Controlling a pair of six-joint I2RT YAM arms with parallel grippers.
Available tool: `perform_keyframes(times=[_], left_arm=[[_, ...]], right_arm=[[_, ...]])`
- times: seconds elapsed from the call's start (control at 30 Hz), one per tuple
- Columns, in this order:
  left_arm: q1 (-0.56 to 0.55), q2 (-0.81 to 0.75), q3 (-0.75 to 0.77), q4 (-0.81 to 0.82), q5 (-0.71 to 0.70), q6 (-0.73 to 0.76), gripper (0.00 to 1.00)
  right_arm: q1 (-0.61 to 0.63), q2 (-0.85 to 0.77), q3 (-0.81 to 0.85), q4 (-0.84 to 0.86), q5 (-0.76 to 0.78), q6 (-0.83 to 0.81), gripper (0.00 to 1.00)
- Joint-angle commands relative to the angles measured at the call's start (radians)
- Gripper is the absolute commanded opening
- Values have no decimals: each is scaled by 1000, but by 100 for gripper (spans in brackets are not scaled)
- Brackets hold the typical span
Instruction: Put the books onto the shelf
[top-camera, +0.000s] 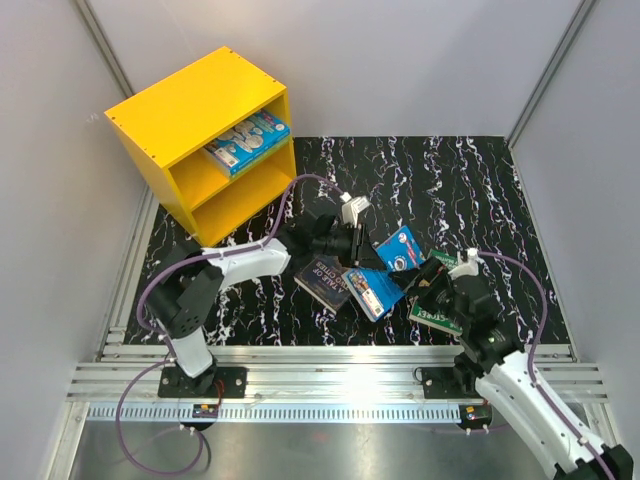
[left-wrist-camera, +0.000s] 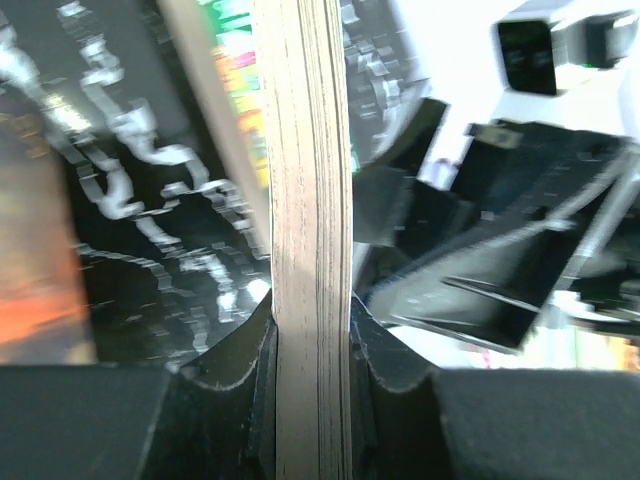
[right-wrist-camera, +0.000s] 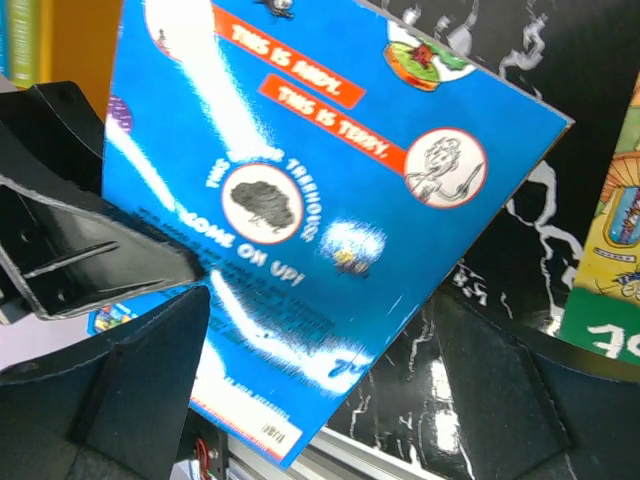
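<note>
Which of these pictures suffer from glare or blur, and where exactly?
Right wrist view: white glare streaks wash over the cover of the blue book, hiding some print. Left wrist view: its page edge is fairly sharp, the background smeared. Top view: even light, sharp.

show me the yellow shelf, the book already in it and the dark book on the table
yellow shelf (top-camera: 190, 100), top external view, on its top panel
book in the shelf (top-camera: 248, 142), top external view, on its blue cover
dark book (top-camera: 322, 283), top external view, middle of its cover
</note>
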Motion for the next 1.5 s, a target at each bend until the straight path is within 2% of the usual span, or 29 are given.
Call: perform_keyframes(times=[0.0,0.23,0.37,0.4,0.47,0.5,0.53,0.6,0.63,0.67,0.7,0.77,0.83,0.87,0.93,1.03,1.17,1.33,1.47], left_arm=[[-17,-87,9,137,168,-133,0],[-8,-117,1,206,169,-220,0],[-2,-124,1,264,183,-269,0],[-2,-122,-2,290,188,-290,0],[-2,-122,-2,295,185,-298,0],[-2,-122,-2,284,171,-294,0],[-2,-125,2,267,162,-286,0],[0,-131,22,124,99,-210,0],[-3,-143,57,49,67,-170,4],[-12,-153,91,-150,21,-118,8],[-19,-175,122,-255,-106,-11,12],[-43,-199,215,-491,-287,72,32],[-49,-245,261,-585,-372,137,42],[-49,-267,269,-659,-447,152,55],[-49,-343,291,-737,-540,197,71],[-48,-459,324,-889,-755,249,97],[-46,-634,323,-1056,-1008,312,99],[-39,-869,312,-1195,-1176,335,99],[-35,-973,309,-1338,-1298,346,99]], right_arm=[[-5,-69,33,-35,23,-20,100],[-5,-196,67,-1,-36,62,100],[-5,-200,122,8,-37,65,100],[-5,-192,134,26,-43,65,95],[-3,-183,145,49,-51,75,56],[-6,-177,154,76,-60,81,42],[-5,-160,160,86,-65,88,18],[-5,-141,182,101,-79,96,0],[-5,-123,190,103,-85,93,0],[-5,-118,197,106,-88,92,0],[-5,-115,211,110,-94,90,0],[-3,-104,228,107,-94,82,0],[-5,-82,256,106,-97,75,0],[-3,-69,265,109,-99,75,0],[-5,-14,289,130,-116,75,0],[-3,75,306,219,-149,91,0],[-3,213,331,365,-195,134,0],[21,483,415,610,-287,208,0],[110,682,611,676,-298,193,0]])
